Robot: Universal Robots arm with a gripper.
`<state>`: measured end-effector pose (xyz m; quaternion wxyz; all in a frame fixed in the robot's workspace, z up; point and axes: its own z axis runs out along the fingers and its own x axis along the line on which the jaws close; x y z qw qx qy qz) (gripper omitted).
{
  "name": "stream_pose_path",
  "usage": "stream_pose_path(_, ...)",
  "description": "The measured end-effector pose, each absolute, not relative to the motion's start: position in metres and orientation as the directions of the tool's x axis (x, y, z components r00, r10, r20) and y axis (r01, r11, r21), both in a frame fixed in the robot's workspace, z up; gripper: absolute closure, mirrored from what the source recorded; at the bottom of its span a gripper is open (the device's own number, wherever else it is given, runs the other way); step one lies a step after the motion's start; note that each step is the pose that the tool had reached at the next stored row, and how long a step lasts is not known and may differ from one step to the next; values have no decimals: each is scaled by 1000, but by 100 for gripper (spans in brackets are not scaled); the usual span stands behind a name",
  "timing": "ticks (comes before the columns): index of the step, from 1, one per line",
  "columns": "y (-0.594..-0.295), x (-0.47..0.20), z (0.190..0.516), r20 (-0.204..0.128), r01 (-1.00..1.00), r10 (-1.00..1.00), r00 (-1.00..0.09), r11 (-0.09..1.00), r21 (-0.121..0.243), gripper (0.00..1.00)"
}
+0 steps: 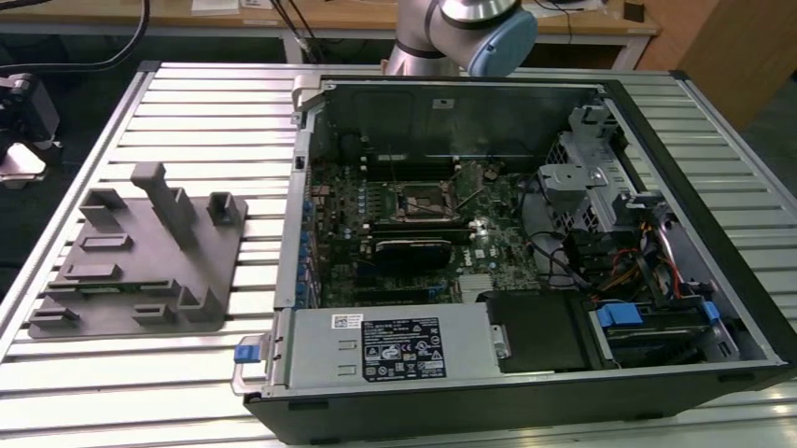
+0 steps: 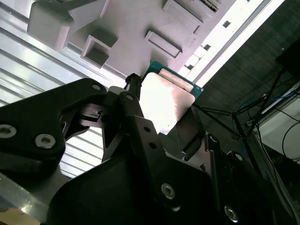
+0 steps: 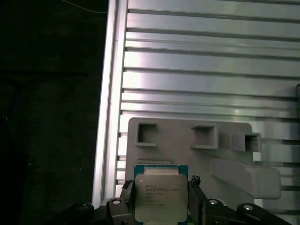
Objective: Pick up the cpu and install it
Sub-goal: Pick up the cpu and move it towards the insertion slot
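Grip: fingers [image 3: 128,199] clamped on two opposite edges of the cpu [image 3: 161,197], held over the grey tray [image 3: 178,140]; can't tell the clearance. Likely light, stiff, slick metal lid, fragile underside, so an edge hold suits it. Lid carries lines of print. Beyond: slatted tabletop [image 3: 211,61]. Farther, open computer case [image 1: 498,411] with printed label [image 1: 401,347], exterior view's right.

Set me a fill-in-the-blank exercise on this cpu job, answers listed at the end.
1. In the first wrist view, the gripper is shut on the ____.
2. The grey tray sits to the exterior view's ____ of the computer case.
3. The motherboard socket lies ____ the computer case.
Missing words: cpu; left; inside.
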<state>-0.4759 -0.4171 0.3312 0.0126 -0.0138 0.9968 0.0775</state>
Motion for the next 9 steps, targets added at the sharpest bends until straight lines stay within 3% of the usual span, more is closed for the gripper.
stream_pose_path(9,-417,-476,339,-27,-30,-25,-999,987,158,45)
